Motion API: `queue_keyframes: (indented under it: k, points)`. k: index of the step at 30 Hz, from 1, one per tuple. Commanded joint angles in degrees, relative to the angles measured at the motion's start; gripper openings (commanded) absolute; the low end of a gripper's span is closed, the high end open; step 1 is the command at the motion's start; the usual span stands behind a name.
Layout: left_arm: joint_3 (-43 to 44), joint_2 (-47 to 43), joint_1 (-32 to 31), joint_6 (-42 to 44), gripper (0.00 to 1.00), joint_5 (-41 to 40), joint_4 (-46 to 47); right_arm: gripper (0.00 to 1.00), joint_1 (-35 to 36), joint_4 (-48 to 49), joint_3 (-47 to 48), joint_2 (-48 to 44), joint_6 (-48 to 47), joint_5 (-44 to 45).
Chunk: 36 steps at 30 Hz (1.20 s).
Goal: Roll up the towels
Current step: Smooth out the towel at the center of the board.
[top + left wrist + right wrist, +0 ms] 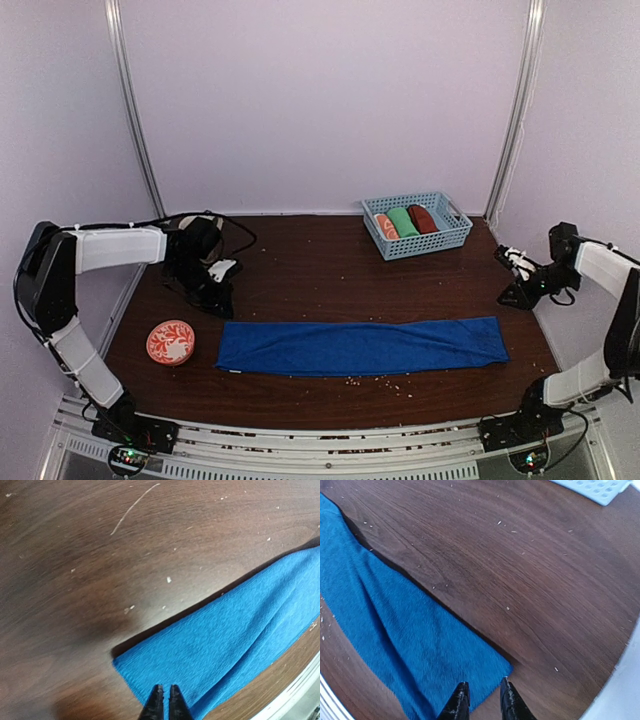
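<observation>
Here, the blue towel (360,346) lies flat along the tabletop (300,265). Behind its right half, the rust-brown towel (423,218) sits rolled in a basket (456,238). The left fingers (156,705), closed and empty, hover at its left end. The right fingers (457,705), slightly parted and empty, hover at its right end.

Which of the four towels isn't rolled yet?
The royal blue towel, lying flat as a long strip across the table. The orange-and-white towel, green towel and rust-brown towel are rolled, side by side in the light-blue basket.
</observation>
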Motion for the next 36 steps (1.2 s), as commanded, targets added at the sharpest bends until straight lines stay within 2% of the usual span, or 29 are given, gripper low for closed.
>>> queue_keyframes:
  k: [1, 8, 16, 19, 24, 26, 29, 36]
  points:
    - [-1.25, 2.72, 0.1, -0.35, 0.02, 3.18, 5.53, 0.19, 5.38, 6.58, 1.33, 6.89, 10.43, 7.68]
    - [-1.35, 7.5, 0.02, 0.31, 0.0, 3.41, 7.04, 0.15, 9.41, 9.49, 3.43, 16.44, 14.7, 10.81]
    - [1.84, 13.3, 0.73, -1.14, 0.0, -5.22, 7.65, 0.12, 11.98, 13.65, 7.25, 25.35, 22.44, 21.94]
    - [2.25, 13.91, 1.03, -1.73, 0.0, -8.59, 9.6, 0.11, 11.98, 14.43, 9.4, 27.03, 23.21, 23.11]
    - [2.83, 14.23, 1.85, -3.44, 0.0, -9.48, 12.6, 0.08, 12.0, 14.64, 13.84, 30.04, 24.52, 22.66]
    - [3.37, 13.89, 1.86, -3.49, 0.0, -9.23, 11.64, 0.08, 11.98, 12.34, 15.0, 28.38, 23.52, 20.05]
    - [2.39, 12.23, 1.86, -3.4, 0.0, -8.4, 11.8, 0.09, 12.17, 6.9, 13.42, 22.27, 17.78, 11.09]
    - [1.36, 10.92, 1.83, -2.84, 0.0, -6.74, 12.43, 0.09, 12.58, -3.08, 8.71, 14.93, 13.31, 12.4]
